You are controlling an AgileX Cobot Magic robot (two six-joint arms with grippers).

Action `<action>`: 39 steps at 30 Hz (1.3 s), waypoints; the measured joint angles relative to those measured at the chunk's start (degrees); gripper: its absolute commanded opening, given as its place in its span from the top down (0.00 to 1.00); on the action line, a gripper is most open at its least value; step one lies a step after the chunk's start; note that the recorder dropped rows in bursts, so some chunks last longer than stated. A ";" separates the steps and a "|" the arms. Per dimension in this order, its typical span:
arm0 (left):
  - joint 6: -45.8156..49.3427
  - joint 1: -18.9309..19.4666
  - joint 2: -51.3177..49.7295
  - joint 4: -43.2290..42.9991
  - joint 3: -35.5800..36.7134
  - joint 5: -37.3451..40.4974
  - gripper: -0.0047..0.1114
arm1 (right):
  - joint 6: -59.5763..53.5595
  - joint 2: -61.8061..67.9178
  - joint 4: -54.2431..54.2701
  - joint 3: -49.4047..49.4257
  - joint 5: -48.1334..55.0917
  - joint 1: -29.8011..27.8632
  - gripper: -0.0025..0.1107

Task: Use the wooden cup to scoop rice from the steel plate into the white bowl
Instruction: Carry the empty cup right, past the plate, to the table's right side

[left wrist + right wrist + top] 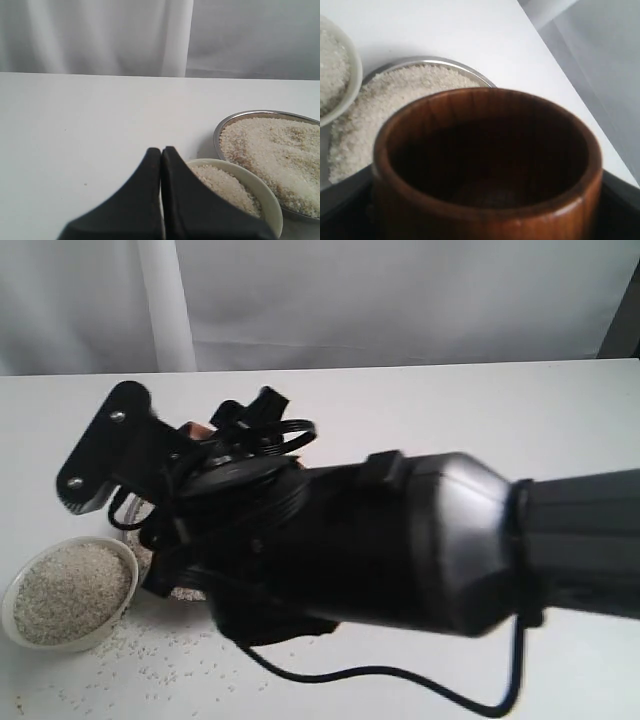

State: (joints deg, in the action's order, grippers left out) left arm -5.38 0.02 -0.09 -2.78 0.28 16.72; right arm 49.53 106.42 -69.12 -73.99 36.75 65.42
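Right pincer (pixel 485 200) is clamped on the cup (pixel 487 145), dark fingers pressed against its rounded wall on either side, and it hangs over the plate (pixel 427 60). The cup is smooth reddish-brown wood, barrel-shaped, with its mouth turned up toward the wrist and its axis roughly upright. The inside is dark, and whether there are grains at the bottom I cannot make out.

Rice (pixel 405 95) lies just below and ahead of that pincer, a dry, pale, grainy bed filling the shallow shiny dish. The next dip, I reckon, goes down and forward, with the cup tipped so its lip bites into the heap.

The bowl (pixel 70 590), glazed cream and well filled, sits ahead of the pincer and off to one side, just beside the plate; whether the two touch I cannot tell. Left pincer (pixel 161 165) is pressed together on nothing, with the bowl well below and beyond its tips, but the right one carries the cup. More rice lies scattered on the white surface (pixel 480 420) near the bowl.
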 measured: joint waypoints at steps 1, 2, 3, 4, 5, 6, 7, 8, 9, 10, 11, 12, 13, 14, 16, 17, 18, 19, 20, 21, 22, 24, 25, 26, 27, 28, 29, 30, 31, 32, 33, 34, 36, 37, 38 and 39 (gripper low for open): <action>0.00 0.00 0.00 0.00 0.00 0.00 0.96 | 0.00 -1.33 0.35 1.39 -0.27 -0.62 0.98; 0.00 0.00 0.00 0.00 0.00 0.00 0.96 | 0.10 -2.39 0.65 2.42 -0.67 -1.20 0.98; 0.00 0.00 0.00 0.00 0.00 0.00 0.96 | 0.10 -3.73 1.08 3.64 -1.50 -1.99 0.98; 0.00 0.00 0.00 0.00 0.00 0.00 0.96 | 0.10 -5.11 1.70 4.73 -2.55 -2.91 0.98; 0.00 0.00 0.00 0.00 0.00 0.00 0.96 | 0.10 -6.51 2.09 5.55 -3.52 -3.99 0.98; 0.00 0.00 0.00 0.00 0.00 0.00 0.96 | 0.10 -7.94 2.71 6.50 -4.82 -5.23 0.98; 0.00 0.00 0.00 0.00 0.00 0.00 0.96 | 0.10 -9.43 3.27 7.39 -6.11 -6.61 0.98; 0.00 0.00 0.00 0.00 0.00 0.00 0.96 | 0.10 -10.62 4.06 8.25 -7.46 -7.77 0.98; 0.00 0.00 0.00 0.00 0.00 0.00 0.96 | 0.10 -12.11 4.73 9.05 -8.77 -9.28 0.98; 0.00 0.00 0.00 0.00 0.00 0.00 0.96 | 0.10 -13.56 5.34 9.81 -10.07 -10.81 0.98; 0.00 0.00 0.00 0.00 0.00 0.00 0.96 | 0.10 -14.97 6.01 10.53 -11.29 -12.34 0.98; 0.00 0.00 0.00 0.00 0.00 0.00 0.96 | 0.10 -16.04 6.43 11.10 -12.22 -13.55 0.98; 0.00 0.00 0.00 0.00 0.00 0.00 0.96 | 0.10 -17.32 7.09 11.81 -13.25 -15.02 0.98; 0.00 0.00 0.00 0.00 0.00 0.00 0.96 | 0.10 -18.50 7.68 12.51 -14.37 -16.47 0.98; 0.00 0.00 0.00 0.00 0.00 0.00 0.96 | -0.39 -20.58 9.21 13.82 -16.51 -19.03 0.98; 0.00 0.00 0.00 0.00 0.00 0.00 0.96 | -0.74 -21.48 10.49 14.60 -17.98 -20.50 0.98; 0.00 0.00 0.00 0.00 0.00 0.00 0.96 | -1.43 -22.15 12.03 15.43 -19.71 -21.97 0.98; 0.00 0.00 0.00 0.00 0.00 0.00 0.96 | -2.10 -22.88 13.73 16.35 -21.73 -23.49 0.98; 0.00 0.00 0.00 0.00 0.00 0.00 0.96 | -2.79 -23.52 15.53 17.29 -23.94 -25.00 0.98; 0.00 0.00 0.00 0.00 0.00 0.00 0.96 | -3.25 -23.94 16.93 18.10 -25.80 -26.15 0.98; 0.00 0.00 0.00 0.00 0.00 0.00 0.96 | -3.99 -24.31 18.53 19.20 -28.13 -27.54 0.98; 0.00 0.00 0.00 0.00 0.00 0.00 0.96 | -5.83 -24.85 21.53 21.29 -32.38 -29.82 0.98; 0.00 0.00 0.00 0.00 0.00 0.00 0.96 | -7.42 -24.98 23.46 22.53 -34.81 -31.00 0.98; 0.00 0.00 0.00 0.00 0.00 0.00 0.96 | -9.47 -25.06 25.72 23.83 -37.21 -32.09 0.98; 0.00 0.00 0.00 0.00 0.00 0.00 0.96 | -12.11 -25.06 28.02 25.16 -39.54 -33.09 0.98; 0.00 0.00 0.00 0.00 0.00 0.00 0.96 | -14.93 -25.06 30.80 26.51 -41.77 -33.98 0.98; 0.00 0.00 0.00 0.00 0.00 0.00 0.96 | -17.93 -25.06 33.43 27.82 -43.94 -34.76 0.98; 0.00 0.00 0.00 0.00 0.00 0.00 0.96 | -20.30 -25.06 35.54 28.85 -45.58 -35.17 0.98; 0.00 0.00 0.00 0.00 0.00 0.00 0.96 | -23.24 -25.06 38.01 30.09 -47.75 -35.77 0.98; 0.00 0.00 0.00 0.00 0.00 0.00 0.96 | -26.08 -25.06 40.36 31.30 -49.97 -36.26 0.98; 0.00 0.00 0.00 0.00 0.00 0.00 0.96 | -28.29 -25.06 42.21 32.24 -51.76 -36.39 0.98; 0.00 0.00 0.00 0.00 0.00 0.00 0.96 | -30.90 -25.06 44.46 33.36 -54.05 -36.39 0.98; 0.00 0.00 0.00 0.00 0.00 0.00 0.96 | -35.19 -25.06 47.80 35.31 -58.35 -36.52 0.98; 0.00 0.00 0.00 0.00 0.00 0.00 0.96 | -36.58 -25.06 49.20 36.32 -61.15 -36.52 0.98; 0.00 0.00 0.00 0.00 0.00 0.00 0.96 | -37.68 -25.06 50.47 37.21 -63.31 -36.52 0.98; 0.00 0.00 0.00 0.00 0.00 0.00 0.96 | -38.38 -25.06 51.55 38.02 -65.05 -36.52 0.98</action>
State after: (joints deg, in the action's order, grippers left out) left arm -5.38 0.02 -0.09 -2.78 0.28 16.72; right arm 11.15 81.35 -17.57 -35.97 -28.30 28.90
